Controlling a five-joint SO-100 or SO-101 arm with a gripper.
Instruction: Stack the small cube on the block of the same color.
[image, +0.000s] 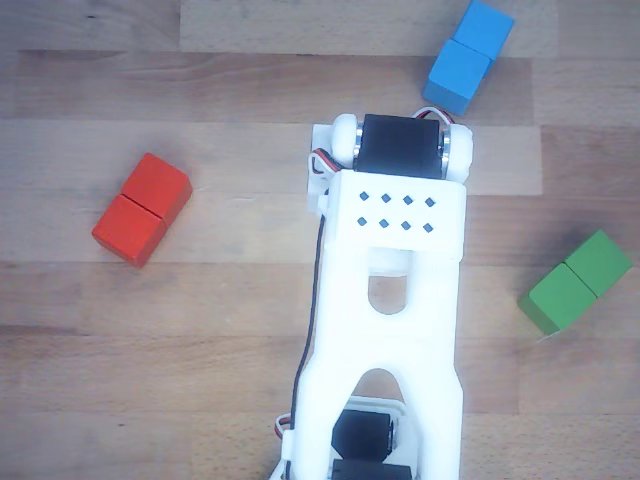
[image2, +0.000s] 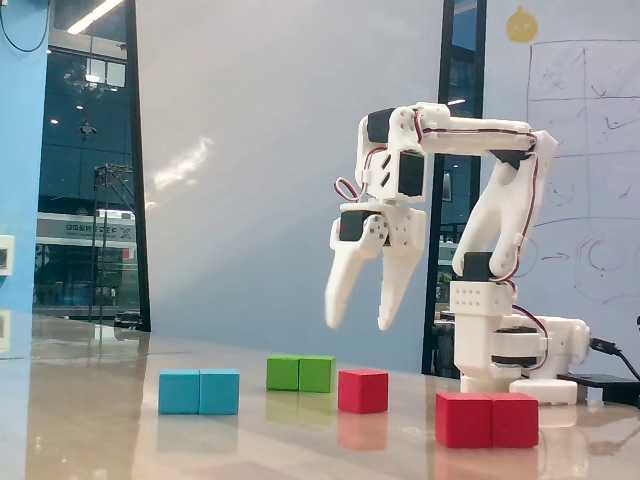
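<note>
— Where is the hand from where you sit?

— In the fixed view I see the hand (image2: 358, 322) hanging in the air, fingers pointing down, spread partly apart with nothing between them. It is well above the counter (image2: 120, 440).

— And the small cube?

— The small cube (image2: 363, 390) sits on the counter below the hand, almost straight under the fingertips, with clear air between them. In the other view I cannot find it; the white arm (image: 385, 300) covers the middle of that picture.

— The block?

— The red block (image2: 487, 419) lies to the right of the small cube and nearer the camera in the fixed view, apart from it. In the other view the same block (image: 143, 209) lies on the left, set at a slant, its groove showing across the middle.

— Anything else on the counter?

— I see a blue block (image2: 199, 391) at the left in the fixed view and a green block (image2: 300, 373) farther back, just left of the small cube. In the other view the blue block (image: 469, 56) is at the top right and the green block (image: 575, 283) at the right edge.
</note>
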